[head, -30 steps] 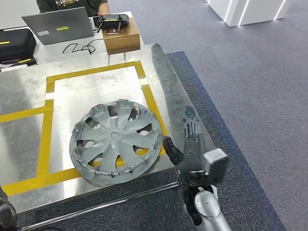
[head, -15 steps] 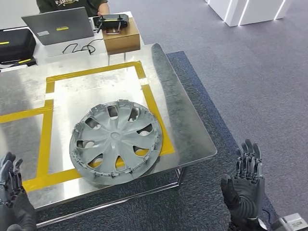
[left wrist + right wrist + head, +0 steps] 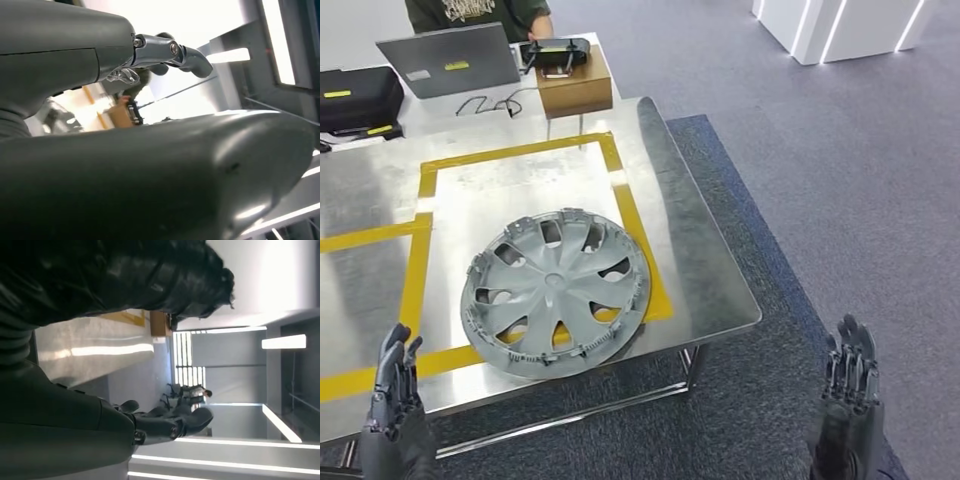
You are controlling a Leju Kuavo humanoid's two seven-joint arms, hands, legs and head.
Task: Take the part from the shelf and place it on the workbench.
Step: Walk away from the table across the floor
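Observation:
A grey wheel cover (image 3: 555, 292) lies flat on the steel workbench (image 3: 697, 250), over the front right corner of the yellow taped square. My left hand (image 3: 394, 405) is at the bench's front left edge, fingers spread and holding nothing. Off the bench's front right corner, over the carpet, my right hand (image 3: 850, 400) is raised with fingers straight and apart, empty. In the left wrist view my left hand (image 3: 113, 150) shows close up with extended fingers (image 3: 177, 52). The right wrist view shows my right hand (image 3: 94, 435) with the bench surface (image 3: 94, 347) behind it.
Behind the bench stand a laptop (image 3: 448, 58), a black case (image 3: 358, 98) and a wooden box (image 3: 573, 82) with a black controller on it. A person (image 3: 478, 14) sits behind the laptop. Grey carpet (image 3: 848, 180) spreads to the right, with white lit blocks at the far right.
My right hand has drawn back from the wheel cover. My right hand dropped off the bench's right edge to the lower right; my left hand rose at the lower left. The cover lies where it was.

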